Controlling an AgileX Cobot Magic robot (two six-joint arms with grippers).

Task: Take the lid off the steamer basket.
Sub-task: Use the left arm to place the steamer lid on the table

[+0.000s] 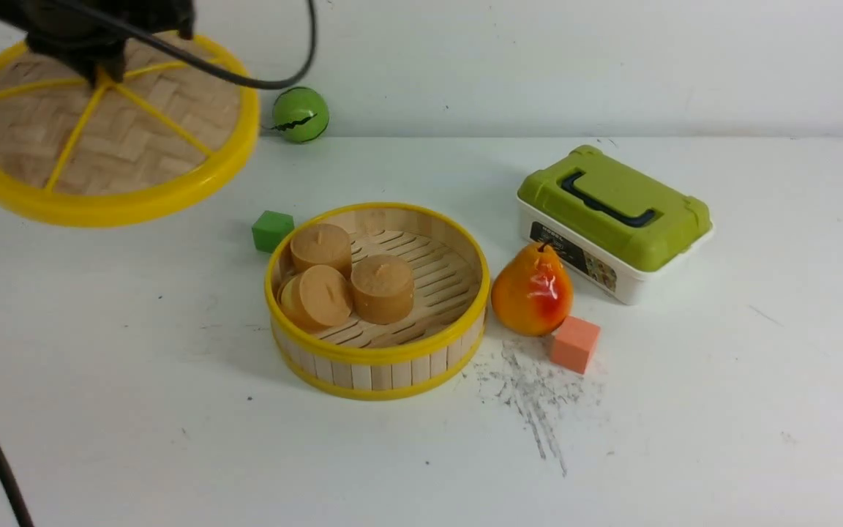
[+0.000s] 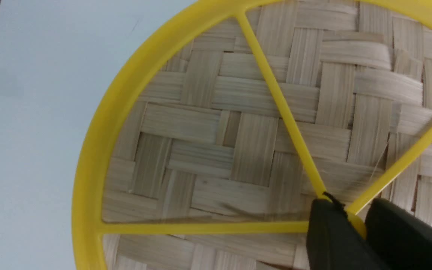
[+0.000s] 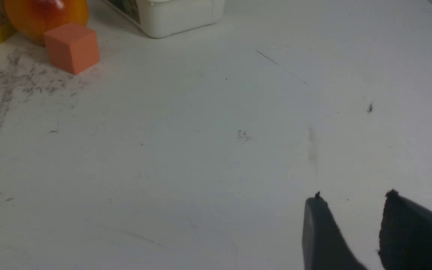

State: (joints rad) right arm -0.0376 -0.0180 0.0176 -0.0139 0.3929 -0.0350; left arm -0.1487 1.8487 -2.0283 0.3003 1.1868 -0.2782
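Observation:
The lid (image 1: pixel 110 139), a woven bamboo disc with a yellow rim and yellow spokes, hangs tilted in the air at the far left, clear of the table. My left gripper (image 1: pixel 103 69) is shut on the lid's yellow hub (image 2: pixel 355 222), its two black fingers pinching it. The steamer basket (image 1: pixel 377 351) stands uncovered at the table's middle, with three tan round cakes (image 1: pixel 348 282) inside on its slatted floor. My right gripper (image 3: pixel 353 200) is open and empty above bare table; it does not show in the front view.
A green cube (image 1: pixel 272 230) sits just left of the basket. A pear (image 1: pixel 532 291) and an orange cube (image 1: pixel 575 343) sit to its right. A white box with an olive-green lid (image 1: pixel 615 219) is behind them. A green ball (image 1: pixel 301 114) rests by the back wall.

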